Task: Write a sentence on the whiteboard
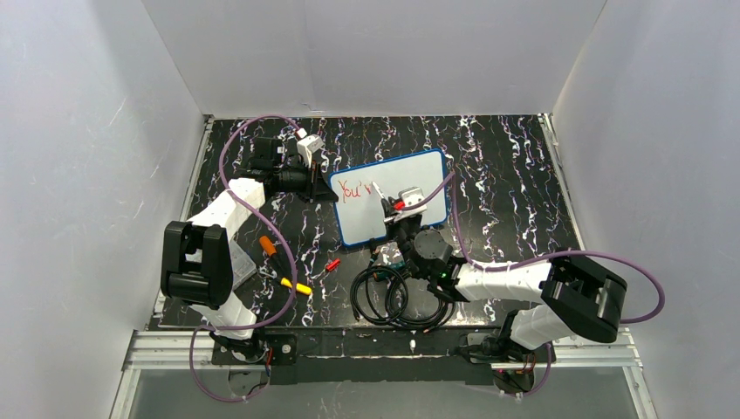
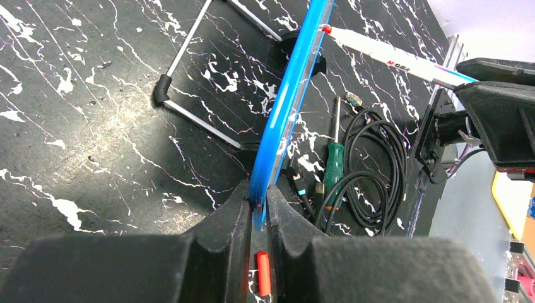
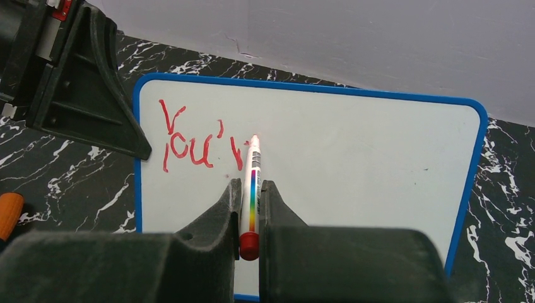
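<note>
The whiteboard (image 1: 410, 179) with its blue frame stands tilted on a wire stand in the middle of the table. Red writing reads "You'r" (image 3: 199, 142) at its upper left; it also shows in the top view (image 1: 353, 187). My left gripper (image 1: 325, 190) is shut on the board's left edge; the blue frame (image 2: 287, 120) runs edge-on between its jaws (image 2: 260, 205). My right gripper (image 3: 251, 189) is shut on a white marker (image 3: 253, 183) with a rainbow stripe and red end cap. Its red tip (image 3: 255, 137) touches the board just right of the "r".
A coil of black cable (image 1: 388, 298) lies left of my right arm. A green-handled screwdriver (image 2: 334, 170) lies by it. An orange-handled tool (image 1: 268, 245), a yellow-handled tool (image 1: 297, 285) and a red cap (image 1: 332, 264) lie at left. The wire stand (image 2: 195, 113) sits behind the board.
</note>
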{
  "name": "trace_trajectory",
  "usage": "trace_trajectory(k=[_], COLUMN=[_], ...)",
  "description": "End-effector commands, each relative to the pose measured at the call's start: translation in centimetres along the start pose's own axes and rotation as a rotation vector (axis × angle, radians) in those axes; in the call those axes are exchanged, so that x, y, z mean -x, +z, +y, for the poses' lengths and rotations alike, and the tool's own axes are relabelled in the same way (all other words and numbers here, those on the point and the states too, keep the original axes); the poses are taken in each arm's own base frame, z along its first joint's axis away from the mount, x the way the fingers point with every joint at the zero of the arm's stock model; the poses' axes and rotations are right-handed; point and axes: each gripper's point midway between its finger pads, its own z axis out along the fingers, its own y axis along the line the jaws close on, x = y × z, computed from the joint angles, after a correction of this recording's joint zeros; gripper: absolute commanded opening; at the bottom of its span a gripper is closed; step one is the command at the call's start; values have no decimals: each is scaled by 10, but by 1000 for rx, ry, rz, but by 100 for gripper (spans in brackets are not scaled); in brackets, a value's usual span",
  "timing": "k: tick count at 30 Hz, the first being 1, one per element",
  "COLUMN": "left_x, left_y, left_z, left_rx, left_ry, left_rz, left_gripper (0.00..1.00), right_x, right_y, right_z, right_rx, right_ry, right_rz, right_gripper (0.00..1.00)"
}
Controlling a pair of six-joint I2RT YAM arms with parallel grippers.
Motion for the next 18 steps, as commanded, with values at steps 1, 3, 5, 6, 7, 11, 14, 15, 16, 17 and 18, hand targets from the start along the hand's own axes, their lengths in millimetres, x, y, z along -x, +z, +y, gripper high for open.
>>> trace_trajectory(k=[1, 3, 5, 6, 7, 11, 14, 15, 16, 17, 18], left_x=[12, 13, 13, 13, 13, 12, 11, 12, 12, 12, 12], left_y=[-10, -10, -10, -10, -10, -9, -9, -9, -9, -9, -9], left_z=[-16, -16, -16, -16, -16, -15, -15, -15, -15, -15, -15], left_rx=[-14, -15, -14, -14, -14, -14, -12, -12, -12, -12, -12], left_ry=[48, 47, 49, 49, 49, 48, 45, 47, 48, 48, 49], left_rz=[-21, -21, -22, -21, -22, -20, -19, -19, -19, -19, -20], left_gripper=[0, 0, 0, 0, 0, 0, 0, 0, 0, 0, 0], right_x=[12, 9, 6, 5, 4, 1, 0, 0, 0, -1, -1], right_y=[-1, -2, -3, -2, -2, -3, -4, -5, -6, -7, -8], right_z=[-7, -8, -9, -9, -9, -11, -15, -16, -18, -19, -20], right_rx=[-29, -32, -34, -34, -34, -43, -58, -60, -63, -67, -71], right_ry=[54, 54, 52, 51, 49, 46, 42, 42, 41, 41, 41], right_rz=[-38, -31, -23, -20, -17, -8, -4, -2, 0, 2, 4], right_gripper=[1, 1, 1, 1, 1, 1, 1, 1, 1, 1, 1])
